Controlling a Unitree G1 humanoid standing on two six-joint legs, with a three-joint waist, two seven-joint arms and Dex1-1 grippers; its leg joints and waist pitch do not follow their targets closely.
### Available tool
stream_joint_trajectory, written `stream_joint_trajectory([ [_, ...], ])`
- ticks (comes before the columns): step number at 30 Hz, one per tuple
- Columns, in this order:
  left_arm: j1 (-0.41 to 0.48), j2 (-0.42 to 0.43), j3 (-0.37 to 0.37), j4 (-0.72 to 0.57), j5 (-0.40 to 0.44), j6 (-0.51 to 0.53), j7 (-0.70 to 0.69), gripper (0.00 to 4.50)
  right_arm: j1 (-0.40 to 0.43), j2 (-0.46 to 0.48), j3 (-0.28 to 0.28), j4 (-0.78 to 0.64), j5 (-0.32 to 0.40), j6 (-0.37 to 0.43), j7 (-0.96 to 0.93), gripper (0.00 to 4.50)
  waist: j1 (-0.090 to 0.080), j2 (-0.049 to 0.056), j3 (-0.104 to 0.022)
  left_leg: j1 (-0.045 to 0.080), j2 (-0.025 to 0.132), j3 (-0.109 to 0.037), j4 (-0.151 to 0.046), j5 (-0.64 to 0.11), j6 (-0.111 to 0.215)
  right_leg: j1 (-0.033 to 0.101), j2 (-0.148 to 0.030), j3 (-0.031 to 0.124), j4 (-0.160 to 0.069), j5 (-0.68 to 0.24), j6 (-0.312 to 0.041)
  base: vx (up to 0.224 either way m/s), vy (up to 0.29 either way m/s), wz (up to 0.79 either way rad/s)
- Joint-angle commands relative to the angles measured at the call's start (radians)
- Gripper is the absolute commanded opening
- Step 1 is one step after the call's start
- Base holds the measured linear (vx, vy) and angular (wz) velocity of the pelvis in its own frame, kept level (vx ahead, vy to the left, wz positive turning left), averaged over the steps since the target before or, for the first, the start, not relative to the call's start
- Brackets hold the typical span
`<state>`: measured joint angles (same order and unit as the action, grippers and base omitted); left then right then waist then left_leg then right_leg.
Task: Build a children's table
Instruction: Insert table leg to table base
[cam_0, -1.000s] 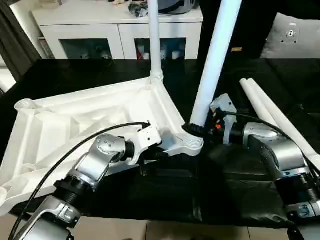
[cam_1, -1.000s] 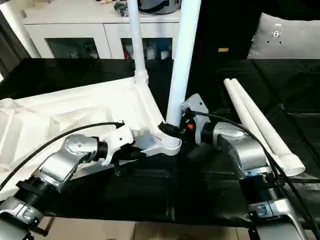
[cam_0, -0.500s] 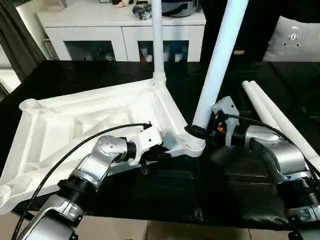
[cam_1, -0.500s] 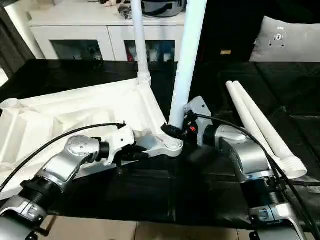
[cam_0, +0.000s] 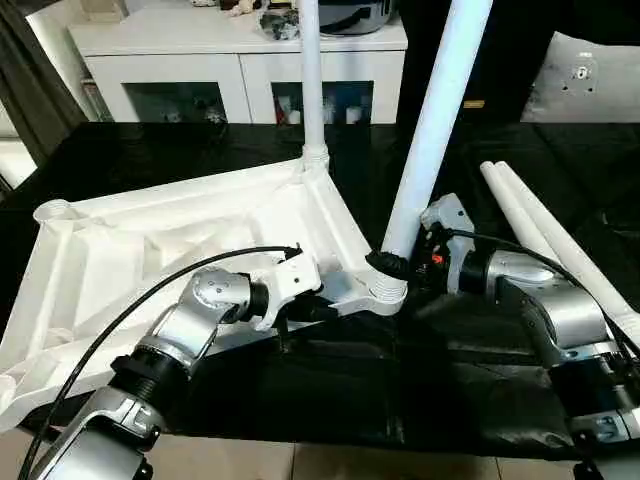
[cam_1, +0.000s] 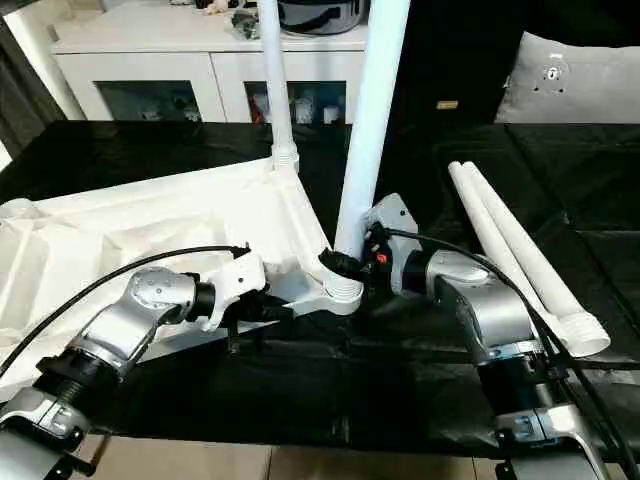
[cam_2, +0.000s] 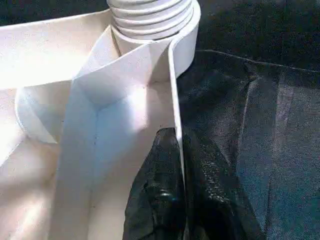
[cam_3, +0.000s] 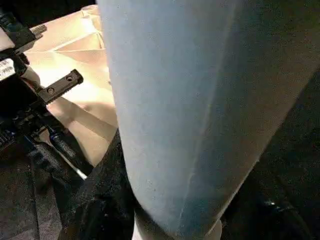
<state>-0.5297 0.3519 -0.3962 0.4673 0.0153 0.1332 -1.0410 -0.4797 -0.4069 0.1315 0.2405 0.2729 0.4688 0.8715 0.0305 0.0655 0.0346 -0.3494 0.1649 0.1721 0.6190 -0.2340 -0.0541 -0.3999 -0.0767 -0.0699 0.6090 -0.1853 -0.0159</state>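
The white table top (cam_0: 150, 250) lies upside down on the black surface, ribs facing up. One leg (cam_0: 311, 80) stands upright in its far corner socket. A second leg (cam_0: 435, 120) leans slightly in the near right corner socket (cam_0: 385, 292). My right gripper (cam_0: 392, 264) is shut on this leg's base just above the socket; the leg (cam_3: 180, 100) shows close up in the right wrist view. My left gripper (cam_2: 178, 137) is shut on the top's thin side rim (cam_2: 172, 90) just beside that socket. Two loose legs (cam_0: 545, 235) lie side by side to the right.
A white cabinet with glass doors (cam_0: 240, 60) stands behind the black surface, with clutter on top. A grey cushion (cam_0: 590, 75) sits at the back right. Black cables run along both silver forearms. The black cover (cam_0: 460, 370) is wrinkled in front of the top.
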Motion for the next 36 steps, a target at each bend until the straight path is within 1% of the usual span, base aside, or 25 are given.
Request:
stream_joint_trajectory([
  [1,0.009,0.019,-0.046,0.015,0.029,0.016,-0.044,0.00,0.019,0.018,0.021,0.038,0.013,0.034,0.015,1.88,0.000,-0.014,-0.046,-0.010,0.056,-0.022,-0.084,-0.146,0.061,0.053,-0.074,0.052,-0.085,-0.293,-0.210,0.000,0.000,0.00],
  [3,0.006,0.013,-0.037,0.014,0.022,0.020,-0.042,0.00,0.024,0.030,-0.015,0.055,0.047,0.043,0.016,1.88,-0.001,-0.014,-0.046,-0.009,0.056,-0.022,-0.085,-0.157,0.057,0.052,-0.074,0.052,-0.087,-0.306,-0.208,0.000,0.000,0.00],
  [4,0.004,0.011,-0.032,0.014,0.020,0.022,-0.041,0.00,0.031,0.033,-0.033,0.064,0.062,0.045,0.017,1.88,0.001,-0.010,-0.046,-0.008,0.056,-0.022,-0.085,-0.160,0.055,0.053,-0.074,0.051,-0.088,-0.311,-0.207,0.000,0.000,0.00],
  [6,0.001,0.004,-0.023,0.018,0.017,0.030,-0.032,0.00,0.056,0.034,-0.060,0.077,0.082,0.042,0.021,1.88,0.000,-0.011,-0.046,-0.009,0.057,-0.022,-0.086,-0.166,0.054,0.053,-0.074,0.052,-0.090,-0.311,-0.206,0.000,0.000,0.00],
  [7,0.001,0.004,-0.022,0.018,0.017,0.030,-0.032,0.00,0.057,0.034,-0.061,0.077,0.082,0.042,0.021,1.88,0.001,-0.011,-0.046,-0.008,0.058,-0.023,-0.087,-0.166,0.053,0.053,-0.074,0.052,-0.090,-0.305,-0.208,0.000,0.000,0.00],
  [8,0.001,0.001,-0.020,0.019,0.016,0.034,-0.029,0.00,0.072,0.035,-0.070,0.077,0.087,0.040,0.023,1.88,0.002,-0.007,-0.046,-0.008,0.058,-0.023,-0.086,-0.164,0.052,0.052,-0.074,0.051,-0.088,-0.299,-0.209,0.000,0.000,0.00],
  [10,0.002,-0.002,-0.018,0.023,0.016,0.038,-0.025,0.00,0.102,0.036,-0.083,0.076,0.091,0.031,0.022,1.88,0.002,-0.010,-0.047,-0.009,0.058,-0.023,-0.087,-0.159,0.055,0.053,-0.074,0.051,-0.088,-0.282,-0.213,0.000,0.000,0.00],
  [11,0.002,-0.003,-0.016,0.026,0.017,0.039,-0.021,0.00,0.120,0.036,-0.087,0.073,0.088,0.020,0.017,1.88,0.003,-0.007,-0.048,-0.009,0.058,-0.023,-0.086,-0.157,0.056,0.054,-0.074,0.051,-0.088,-0.279,-0.214,0.000,0.000,0.00],
  [12,0.002,-0.004,-0.016,0.027,0.019,0.039,-0.020,0.00,0.136,0.036,-0.088,0.069,0.080,0.006,0.010,1.88,0.005,-0.007,-0.048,-0.007,0.059,-0.022,-0.086,-0.151,0.059,0.052,-0.074,0.051,-0.087,-0.268,-0.215,0.000,0.000,0.00],
  [13,0.003,-0.004,-0.015,0.028,0.020,0.039,-0.019,0.00,0.151,0.032,-0.085,0.063,0.067,-0.012,0.001,1.88,0.006,-0.005,-0.048,-0.008,0.059,-0.022,-0.087,-0.147,0.059,0.053,-0.074,0.051,-0.086,-0.256,-0.217,0.000,0.000,0.00],
  [14,0.004,-0.003,-0.015,0.027,0.021,0.039,-0.019,0.00,0.158,0.030,-0.081,0.059,0.058,-0.022,-0.002,1.88,0.006,-0.006,-0.048,-0.008,0.059,-0.022,-0.087,-0.146,0.060,0.054,-0.074,0.051,-0.087,-0.253,-0.217,0.000,0.000,0.00],
  [16,0.005,0.002,-0.021,0.023,0.029,0.034,-0.026,0.00,0.181,0.009,-0.044,0.039,-0.007,-0.077,-0.030,1.88,0.006,0.001,-0.049,-0.008,0.059,-0.022,-0.088,-0.145,0.060,0.055,-0.074,0.050,-0.087,-0.245,-0.219,0.000,0.000,0.00],
  [17,0.004,0.003,-0.023,0.022,0.031,0.032,-0.028,0.00,0.183,0.003,-0.034,0.036,-0.023,-0.089,-0.036,1.88,0.006,-0.002,-0.048,-0.008,0.059,-0.022,-0.089,-0.146,0.058,0.055,-0.074,0.049,-0.088,-0.247,-0.216,0.000,0.000,0.00],
  [18,0.005,0.005,-0.025,0.021,0.033,0.030,-0.029,0.00,0.185,-0.001,-0.026,0.032,-0.036,-0.097,-0.041,1.88,0.004,0.002,-0.048,-0.009,0.058,-0.022,-0.090,-0.150,0.056,0.056,-0.073,0.048,-0.089,-0.249,-0.213,0.000,0.000,0.00],
  [19,0.004,0.010,-0.031,0.020,0.037,0.024,-0.034,0.00,0.182,-0.004,-0.016,0.031,-0.047,-0.100,-0.043,1.88,0.003,0.001,-0.047,-0.008,0.058,-0.023,-0.091,-0.164,0.057,0.056,-0.073,0.049,-0.090,-0.265,-0.209,0.000,0.000,0.00],
  [20,0.004,0.012,-0.034,0.020,0.039,0.021,-0.036,0.00,0.180,-0.005,-0.012,0.031,-0.049,-0.099,-0.043,1.88,0.002,0.006,-0.046,-0.008,0.058,-0.024,-0.092,-0.171,0.056,0.056,-0.073,0.049,-0.091,-0.276,-0.206,0.000,0.000,0.00],
  [21,0.001,0.022,-0.046,0.020,0.050,0.007,-0.048,0.00,0.163,-0.009,0.009,0.037,-0.063,-0.087,-0.037,1.88,-0.001,0.006,-0.045,-0.007,0.058,-0.025,-0.094,-0.187,0.052,0.055,-0.073,0.048,-0.094,-0.297,-0.201,0.000,0.000,0.00],
  [22,-0.001,0.026,-0.050,0.021,0.052,0.001,-0.056,0.00,0.153,-0.013,0.024,0.045,-0.076,-0.087,-0.033,1.88,-0.004,0.001,-0.044,-0.006,0.058,-0.025,-0.095,-0.205,0.049,0.055,-0.072,0.049,-0.097,-0.323,-0.195,0.000,0.000,0.00],
  [24,-0.005,0.029,-0.053,0.021,0.052,-0.005,-0.066,0.00,0.140,-0.020,0.046,0.058,-0.091,-0.085,-0.023,1.88,-0.006,0.002,-0.043,-0.006,0.057,-0.025,-0.096,-0.218,0.045,0.054,-0.073,0.049,-0.100,-0.356,-0.186,0.000,0.000,0.00],
  [25,-0.007,0.031,-0.054,0.021,0.054,-0.008,-0.069,0.00,0.137,-0.023,0.054,0.060,-0.094,-0.082,-0.016,1.88,-0.007,-0.006,-0.042,-0.006,0.057,-0.025,-0.096,-0.222,0.045,0.052,-0.074,0.050,-0.102,-0.370,-0.180,0.000,0.000,0.00],
  [26,-0.010,0.032,-0.057,0.023,0.055,-0.015,-0.074,0.00,0.134,-0.027,0.064,0.064,-0.099,-0.083,-0.008,1.88,-0.006,-0.008,-0.043,-0.006,0.058,-0.026,-0.096,-0.217,0.046,0.053,-0.074,0.051,-0.100,-0.366,-0.181,0.000,0.000,0.00],
  [29,-0.028,0.031,-0.061,0.035,0.056,-0.030,-0.091,0.00,0.126,-0.037,0.094,0.076,-0.110,-0.077,0.022,1.88,-0.005,-0.005,-0.044,-0.005,0.060,-0.026,-0.096,-0.204,0.048,0.051,-0.074,0.051,-0.096,-0.330,-0.193,0.000,0.000,0.00],
  [30,-0.046,0.029,-0.063,0.050,0.057,-0.038,-0.101,0.00,0.122,-0.040,0.107,0.081,-0.110,-0.069,0.040,1.88,-0.006,-0.012,-0.045,-0.006,0.060,-0.024,-0.096,-0.202,0.048,0.052,-0.073,0.052,-0.096,-0.312,-0.198,0.000,0.000,0.00],
  [34,-0.083,0.027,-0.068,0.081,0.063,-0.059,-0.116,0.00,0.117,-0.041,0.122,0.088,-0.110,-0.065,0.056,1.88,-0.002,-0.007,-0.049,-0.003,0.063,-0.026,-0.099,-0.195,0.046,0.054,-0.074,0.052,-0.092,-0.262,-0.209,0.000,0.000,0.00],
  [36,-0.099,0.023,-0.065,0.097,0.061,-0.059,-0.121,0.00,0.113,-0.037,0.125,0.088,-0.110,-0.061,0.052,1.88,-0.004,-0.011,-0.050,-0.004,0.063,-0.025,-0.099,-0.189,0.045,0.056,-0.075,0.051,-0.090,-0.228,-0.219,0.000,0.000,0.00],
])
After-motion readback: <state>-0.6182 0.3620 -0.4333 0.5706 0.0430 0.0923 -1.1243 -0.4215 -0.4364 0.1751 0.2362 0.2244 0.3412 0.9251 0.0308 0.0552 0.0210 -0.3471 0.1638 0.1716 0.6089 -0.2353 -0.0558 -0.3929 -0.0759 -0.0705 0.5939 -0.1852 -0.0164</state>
